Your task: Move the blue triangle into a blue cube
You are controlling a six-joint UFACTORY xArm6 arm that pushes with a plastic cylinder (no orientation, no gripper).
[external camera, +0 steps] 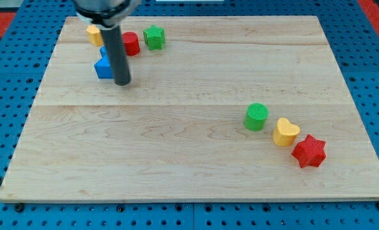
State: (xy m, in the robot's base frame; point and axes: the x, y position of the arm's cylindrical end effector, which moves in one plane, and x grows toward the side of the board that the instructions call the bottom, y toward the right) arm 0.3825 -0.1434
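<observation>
Tip: my tip (123, 83) sits on the board at far left; plain dark rod, no jaws, so nothing to open or close.
Blue triangle: blue triangle (103, 68) is touching the rod's left side, partly hidden behind it.
Blue cube: mostly hidden by rod and triangle; only a blue sliver at the triangle's far edge, can't tell contact for sure.
Push axis: target lies far and slightly left of the tip.
Neighbours: yellow block (94, 33), red cylinder (131, 43), green star (154, 37) just beyond.
Surfaces: ribbed matte plastic blocks, smooth pale wooden board (189, 160).
Judgement: nearly done.
</observation>
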